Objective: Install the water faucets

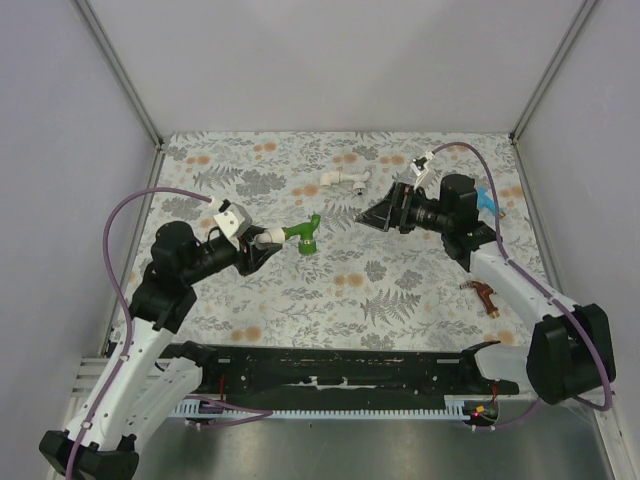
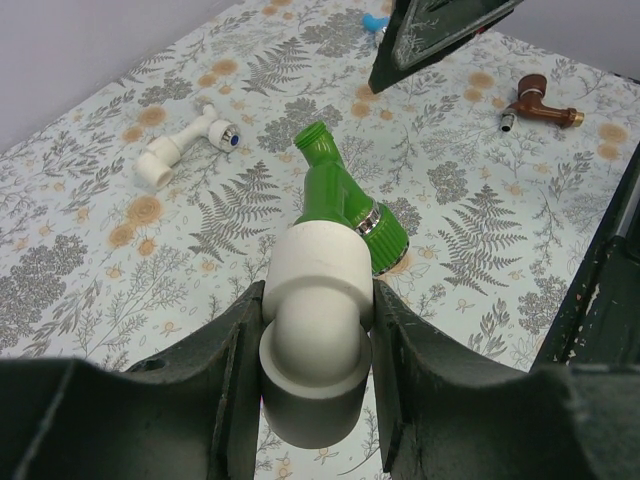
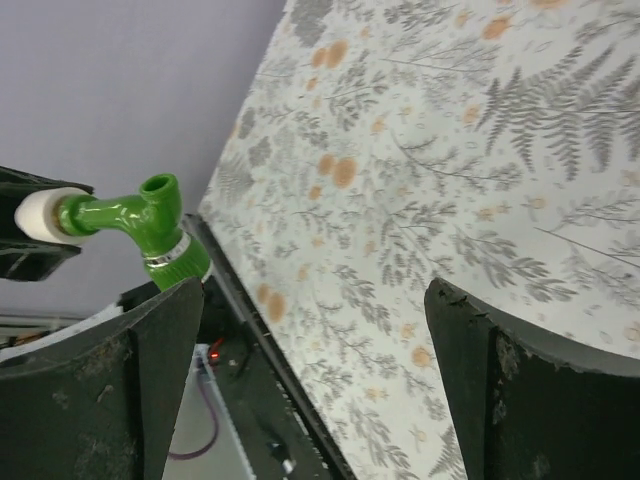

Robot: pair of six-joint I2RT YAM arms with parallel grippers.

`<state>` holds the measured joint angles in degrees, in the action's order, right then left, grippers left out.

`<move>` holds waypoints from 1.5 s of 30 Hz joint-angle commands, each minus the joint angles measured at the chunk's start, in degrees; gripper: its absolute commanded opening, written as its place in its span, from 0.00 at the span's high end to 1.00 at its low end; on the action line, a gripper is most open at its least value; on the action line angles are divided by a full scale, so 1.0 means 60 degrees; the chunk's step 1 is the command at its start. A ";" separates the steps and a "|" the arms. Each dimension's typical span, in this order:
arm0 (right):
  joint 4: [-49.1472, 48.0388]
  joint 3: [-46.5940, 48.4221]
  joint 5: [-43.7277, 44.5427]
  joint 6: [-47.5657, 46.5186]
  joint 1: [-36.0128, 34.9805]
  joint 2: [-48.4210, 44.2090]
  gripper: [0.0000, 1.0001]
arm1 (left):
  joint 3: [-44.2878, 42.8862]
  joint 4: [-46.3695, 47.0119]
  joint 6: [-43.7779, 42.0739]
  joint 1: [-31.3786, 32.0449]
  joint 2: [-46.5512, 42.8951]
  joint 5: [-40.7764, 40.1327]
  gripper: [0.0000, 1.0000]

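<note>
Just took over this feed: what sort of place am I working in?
Likely a lab test booth: plain walls on metal framing, a fern-print table cover, a loose brown faucet.

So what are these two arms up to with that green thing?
They are installing plastic faucets. The left gripper clamps a white elbow fitting with the green faucet sticking out of it. The right gripper hangs open beside it, holding nothing. A reddish-brown faucet and a blue faucet lie on the table further right.
</note>
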<state>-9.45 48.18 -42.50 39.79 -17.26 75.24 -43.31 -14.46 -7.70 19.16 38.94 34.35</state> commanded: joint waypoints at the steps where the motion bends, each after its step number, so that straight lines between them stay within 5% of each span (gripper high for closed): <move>1: 0.1157 0.0144 0.1823 -0.1947 0.0005 -0.0967 0.02 | -0.0077 0.0506 0.0185 0.0030 -0.0030 -0.0114 0.98; 8: 0.0302 -0.0223 0.0728 -0.2238 0.0005 -0.1715 0.02 | -0.0077 0.0681 0.0361 0.0030 0.0029 0.0032 0.98; 15: 0.0040 0.0597 -0.1836 -0.1433 -0.0243 -0.0398 0.02 | -0.0003 0.1280 0.0931 0.0030 0.0058 0.0295 0.98; 20: -0.1102 0.0364 -0.1414 -0.1096 -0.1443 -0.0236 0.02 | -0.0179 0.1618 0.1472 0.0030 0.0380 0.0384 0.98; 25: -0.4017 -0.0091 -0.1150 0.0660 -0.2308 0.0363 0.05 | -0.0019 0.1970 0.1737 0.0030 0.0381 0.0340 0.98; 35: -0.5879 -0.0106 -0.0914 0.2113 -0.3130 0.1668 0.15 | 0.0480 0.2366 0.1973 0.0030 -0.0220 -0.0188 0.98; 37: -0.5968 -0.0091 -0.0944 0.2186 -0.3174 0.1698 0.20 | 0.0495 0.2366 0.1973 0.0030 -0.0220 -0.0158 0.98; 45: -0.5925 -0.0033 -0.1163 0.3137 -0.3188 0.1654 0.76 | 0.0480 0.2001 0.1300 0.0030 -0.0527 -0.0071 0.98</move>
<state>-40.07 47.24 -47.92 53.87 -35.73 85.58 -40.01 -3.90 2.28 19.14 37.17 33.82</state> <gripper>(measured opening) 0.399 0.467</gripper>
